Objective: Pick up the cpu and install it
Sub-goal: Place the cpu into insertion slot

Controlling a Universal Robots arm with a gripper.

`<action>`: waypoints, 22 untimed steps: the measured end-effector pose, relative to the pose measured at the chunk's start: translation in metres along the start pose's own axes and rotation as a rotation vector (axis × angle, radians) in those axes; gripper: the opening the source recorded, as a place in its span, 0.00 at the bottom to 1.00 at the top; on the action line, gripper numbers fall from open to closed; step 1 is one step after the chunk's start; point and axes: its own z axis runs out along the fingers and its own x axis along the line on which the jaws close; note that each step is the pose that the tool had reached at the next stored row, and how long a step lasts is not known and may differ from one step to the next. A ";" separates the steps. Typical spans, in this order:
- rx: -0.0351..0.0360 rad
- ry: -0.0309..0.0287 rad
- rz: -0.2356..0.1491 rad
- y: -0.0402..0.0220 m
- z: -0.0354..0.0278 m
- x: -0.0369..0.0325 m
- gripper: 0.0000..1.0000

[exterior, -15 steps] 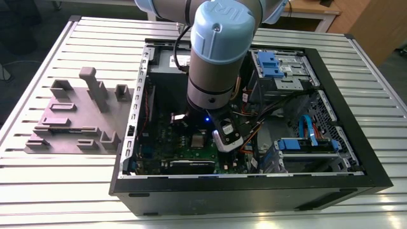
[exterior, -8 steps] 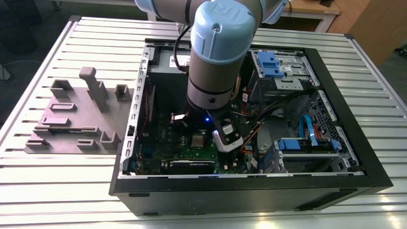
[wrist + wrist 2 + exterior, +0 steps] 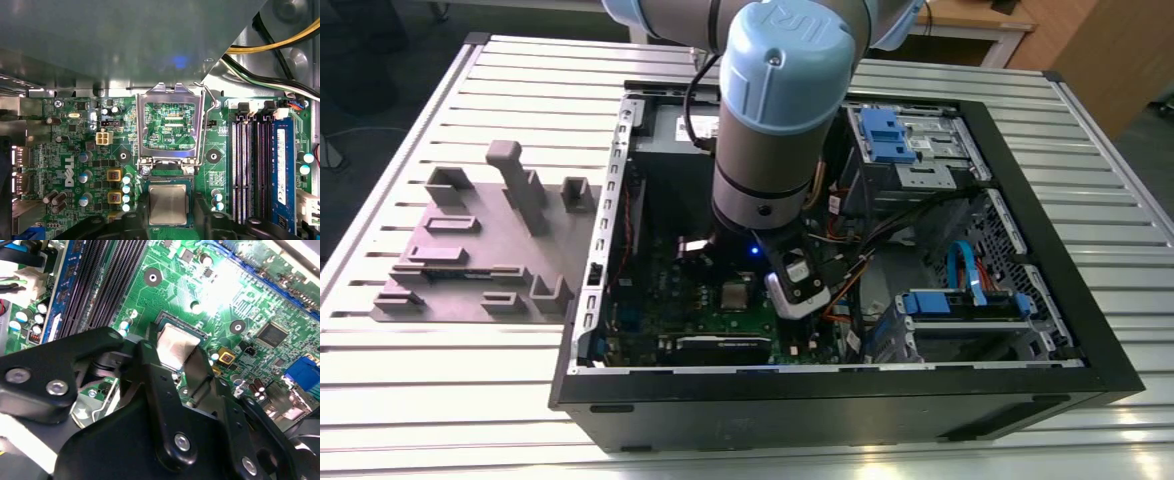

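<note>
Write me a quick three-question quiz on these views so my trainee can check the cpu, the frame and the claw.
1. True or false: the hinged metal frame is closed down over the cpu.
2. Where does the cpu lie? A. on the grey fixture outside the case; B. in the socket on the green board; C. on the blue-latched drive bay.
3. Name the thing that the claw is nearest to.
Key: 1 false, the frame is swung open; 2 B; 3 the cpu.
</note>
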 end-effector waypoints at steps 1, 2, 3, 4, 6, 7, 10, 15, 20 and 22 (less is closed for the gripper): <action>0.0000 0.0000 0.000 0.0000 0.0000 0.0000 0.47; 0.0000 0.0000 0.000 0.0000 0.0000 0.0000 0.53; 0.0000 0.0000 0.000 0.0000 0.0000 0.0000 0.53; -0.0004 0.0000 0.000 0.0000 0.0000 0.0000 0.53; -0.0025 0.0000 0.000 0.0000 0.0004 0.0001 0.53; -0.0038 0.0000 0.000 -0.0001 0.0008 0.0001 0.53; -0.0064 0.0001 0.000 -0.0001 0.0026 0.0001 0.53; -0.0069 0.0000 0.000 -0.0002 0.0034 0.0032 0.53; -0.0064 0.0003 0.002 -0.0003 0.0054 0.0016 0.53; -0.0070 -0.0001 0.002 -0.0002 0.0062 0.0007 0.53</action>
